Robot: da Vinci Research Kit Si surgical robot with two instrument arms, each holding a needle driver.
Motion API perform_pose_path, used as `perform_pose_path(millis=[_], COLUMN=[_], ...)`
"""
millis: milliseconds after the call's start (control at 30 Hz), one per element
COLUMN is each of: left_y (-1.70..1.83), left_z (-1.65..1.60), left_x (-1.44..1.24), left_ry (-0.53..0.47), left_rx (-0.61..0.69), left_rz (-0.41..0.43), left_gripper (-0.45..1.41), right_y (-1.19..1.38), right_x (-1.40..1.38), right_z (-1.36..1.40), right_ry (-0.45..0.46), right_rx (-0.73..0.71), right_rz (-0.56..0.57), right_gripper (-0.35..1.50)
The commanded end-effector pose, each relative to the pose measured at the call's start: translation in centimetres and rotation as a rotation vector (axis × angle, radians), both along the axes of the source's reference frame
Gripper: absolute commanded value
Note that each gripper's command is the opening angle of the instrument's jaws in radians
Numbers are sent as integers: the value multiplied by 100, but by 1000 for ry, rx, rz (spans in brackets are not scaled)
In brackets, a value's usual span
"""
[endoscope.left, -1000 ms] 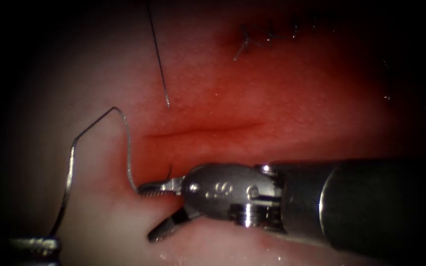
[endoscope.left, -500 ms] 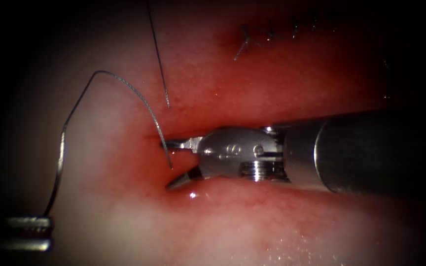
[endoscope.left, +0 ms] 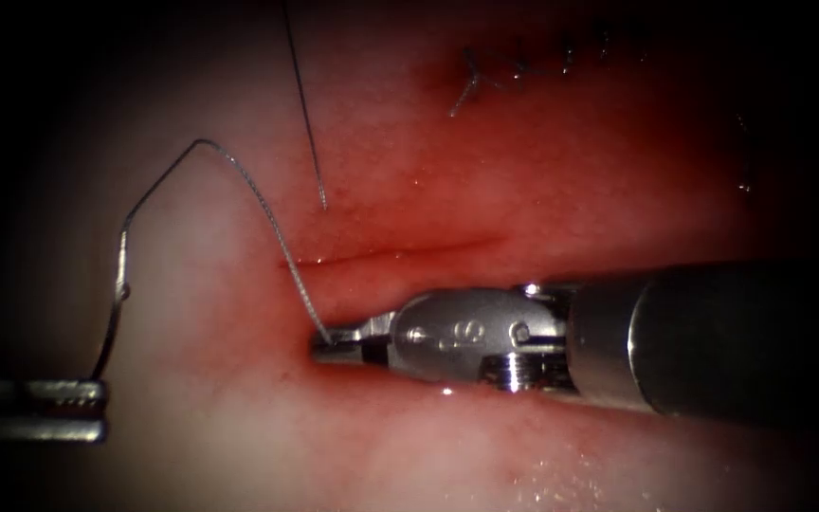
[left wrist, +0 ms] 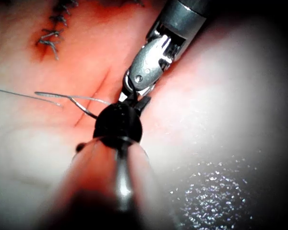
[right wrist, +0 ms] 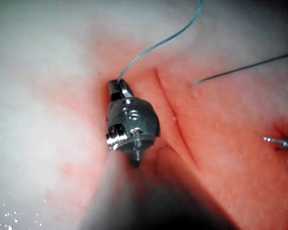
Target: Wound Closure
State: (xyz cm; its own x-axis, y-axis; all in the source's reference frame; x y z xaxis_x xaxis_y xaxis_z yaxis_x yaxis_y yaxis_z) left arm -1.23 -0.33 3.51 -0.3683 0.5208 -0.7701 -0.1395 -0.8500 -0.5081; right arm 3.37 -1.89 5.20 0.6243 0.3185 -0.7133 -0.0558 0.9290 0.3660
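- The right gripper (endoscope.left: pixel 332 345) comes in from the right of the frame. Its tip sits low in the middle, just under the left end of the cut (endoscope.left: pixel 391 254).
- Its two jaws are pressed together on the thread near where it comes out of the tissue (endoscope.left: pixel 267 213). The right wrist view also shows the thread running to that tip (right wrist: pixel 117 86).
- The tip looks pushed down into the tissue (endoscope.left: pixel 239 455), in a little dip.
- From there the thread goes up to the upper left, bends, and drops to the left gripper (endoscope.left: pixel 40 411) in the lower left corner.
- The thread reaches the left gripper, but I cannot tell if that gripper is open or closed.
- I cannot pick out the needle. The smooth bit of strand just above the left gripper might be it, but I am not sure.
- A thin dark thread end (endoscope.left: pixel 305 104) hangs from the top of the frame to the tissue above the cut.
- Finished stitches (endoscope.left: pixel 514 68) sit in the upper right, with red fluid (endoscope.left: pixel 523 190) around them.
- What could go wrong:
  - A hard pull could snap the thread or rip the soft tissue.
  - A tight squeeze could fray the thread.
  - The loose loop could catch on the dark thread end.
  - The pushed-in tip could hurt the edge of the cut.
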Motion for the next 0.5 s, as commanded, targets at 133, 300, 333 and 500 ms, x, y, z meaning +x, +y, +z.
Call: perform_pose_path(millis=[133,300,333,500], left_y=[-3,-8,-9,-14], left_z=[22,30,30,24], left_x=[-5,-6,-6,-8], left_ry=[29,62,65,75], left_rx=[-13,-4,-4,0], left_rz=[20,43,45,47], left_gripper=[-45,-45,-45,-45], right_y=[-17,-29,-33,-44], right_x=[17,24,26,34], right_z=[-44,-84,-92,-109], right_ry=[-6,13,17,39], right_rx=[55,90,103,146], right_rz=[-36,-60,-71,-101], right_gripper=[-35,-35,-35,-35])
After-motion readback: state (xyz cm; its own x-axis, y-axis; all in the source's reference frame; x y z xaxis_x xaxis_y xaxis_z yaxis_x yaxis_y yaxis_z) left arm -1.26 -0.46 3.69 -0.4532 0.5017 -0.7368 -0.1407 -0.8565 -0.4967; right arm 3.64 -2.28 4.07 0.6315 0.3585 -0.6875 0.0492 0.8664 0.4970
